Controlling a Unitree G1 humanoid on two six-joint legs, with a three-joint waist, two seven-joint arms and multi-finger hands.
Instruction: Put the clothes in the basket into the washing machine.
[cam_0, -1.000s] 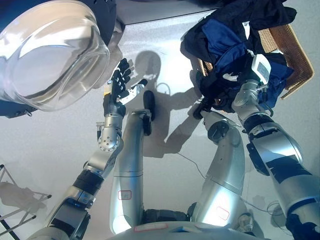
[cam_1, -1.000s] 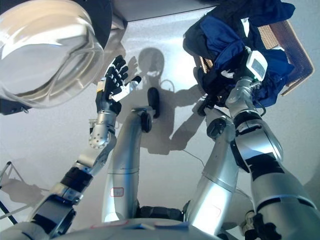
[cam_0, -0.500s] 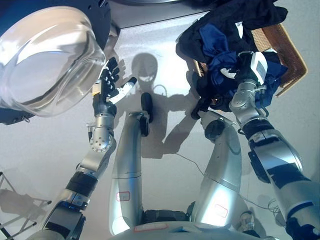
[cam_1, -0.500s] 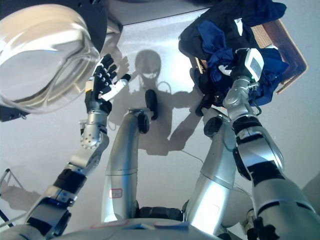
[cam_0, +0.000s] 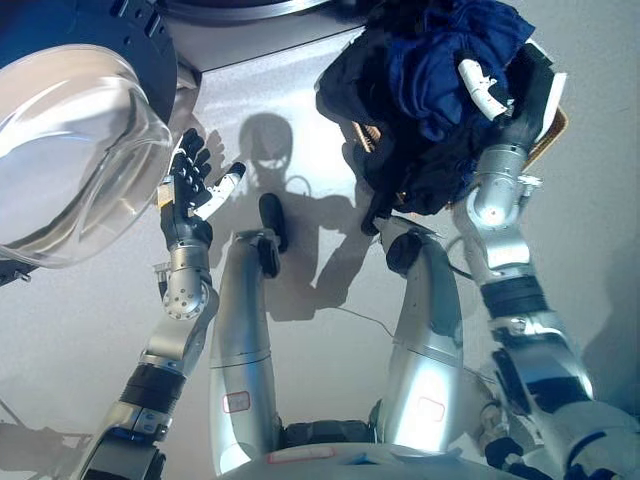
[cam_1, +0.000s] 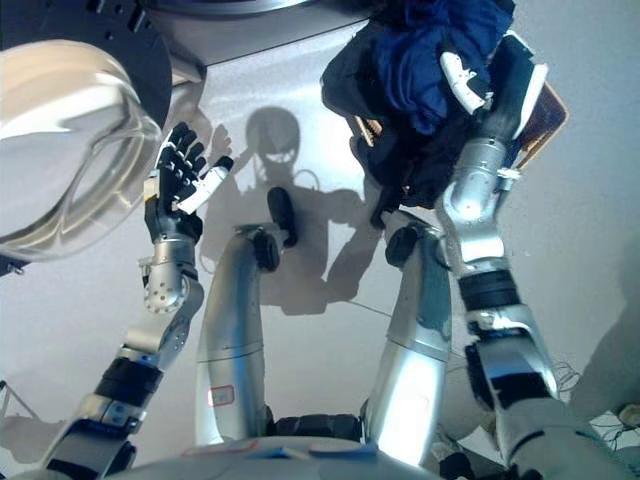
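A bundle of dark blue and black clothes hangs at the top right, lifted above the floor. My right hand is shut on it, with a white-tipped finger curled over the blue cloth. Behind the bundle only a corner of the wicker basket shows; its inside is hidden. The washing machine's round glass door stands open at the upper left. My left hand is open just to the right of the door's rim, fingers spread and holding nothing.
The washing machine's dark front and the rim of its opening run along the top edge. Pale grey floor lies between the door and the clothes. Black cloth trails down from the bundle.
My right hand has raised the clothes bundle up and to the left, away from the basket. The left hand has barely moved. The view has also shifted.
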